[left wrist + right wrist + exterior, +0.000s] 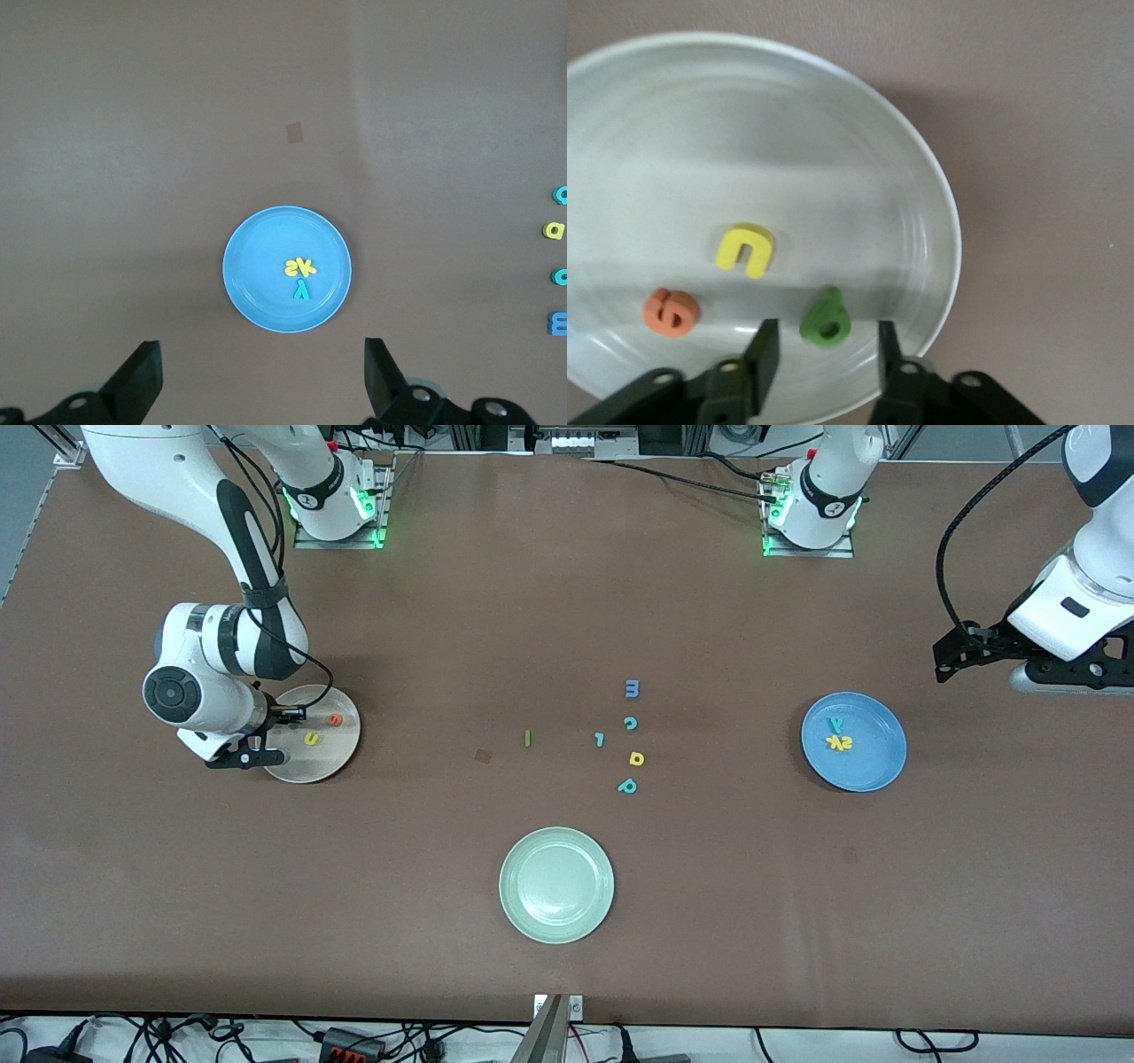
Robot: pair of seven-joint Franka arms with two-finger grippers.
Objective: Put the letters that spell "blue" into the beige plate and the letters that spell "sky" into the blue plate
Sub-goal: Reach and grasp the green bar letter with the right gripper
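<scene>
The right pincer (821, 363) hangs part open, empty, over the beige plate (341, 757), green b (826, 319) lying between its fingers. The thin green bar (527, 738) lies mid-desk, lengthwise toward the camera, nearer this arm. Left pincer (263, 390) waits wide open.

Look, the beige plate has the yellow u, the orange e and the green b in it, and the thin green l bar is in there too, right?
Not quite. The beige plate does hold the yellow u, orange e and green b, as the right wrist view shows. But the thin green l bar is not in it: the front view shows it lying on the table, toward the middle.
</scene>
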